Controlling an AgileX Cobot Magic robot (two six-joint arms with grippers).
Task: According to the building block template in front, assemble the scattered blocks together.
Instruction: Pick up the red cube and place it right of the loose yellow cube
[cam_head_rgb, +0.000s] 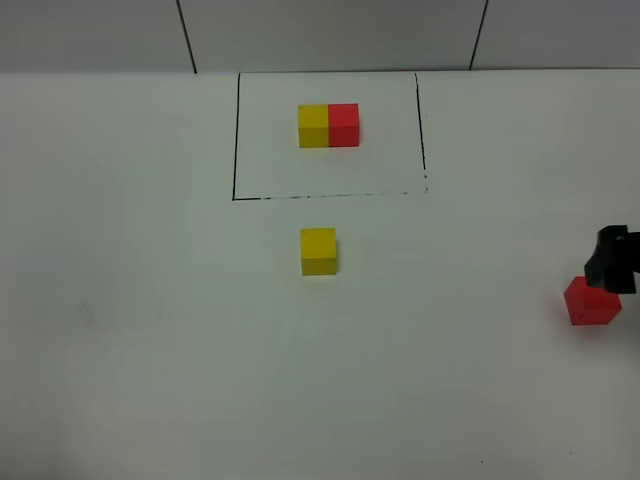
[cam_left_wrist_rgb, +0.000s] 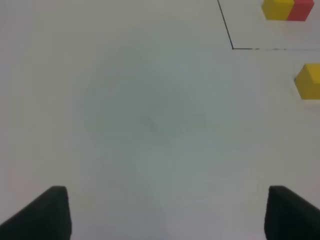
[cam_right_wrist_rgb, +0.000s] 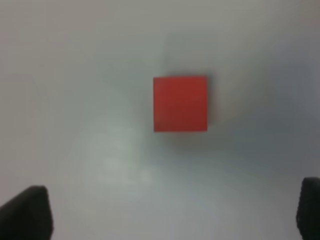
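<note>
White tabletop (cam_head_rgb: 120, 360) fills all three views, with a pale panelled wall (cam_head_rgb: 330, 35) along its far edge. At the table's right side, the right gripper (cam_right_wrist_rgb: 167, 212) hangs with its jaws spread wide and nothing between them. Only its two dark fingertips (cam_right_wrist_rgb: 25, 215) show, at the corners of the wrist view. The loose red cube (cam_head_rgb: 592, 302) lies flat on the table ahead of those fingertips, clear of both. In the high view the gripper's black body overlaps the cube's far side. The left gripper (cam_left_wrist_rgb: 165, 215) is likewise spread wide and holds nothing, above bare table; the high view does not show it. The loose yellow cube (cam_head_rgb: 318, 250) sits near the table's middle, well apart from the red one and just on the near side of the black rectangle (cam_head_rgb: 236, 140). Inside that rectangle rests the template (cam_head_rgb: 328, 125): yellow on the left, red on the right, touching side by side.
</note>
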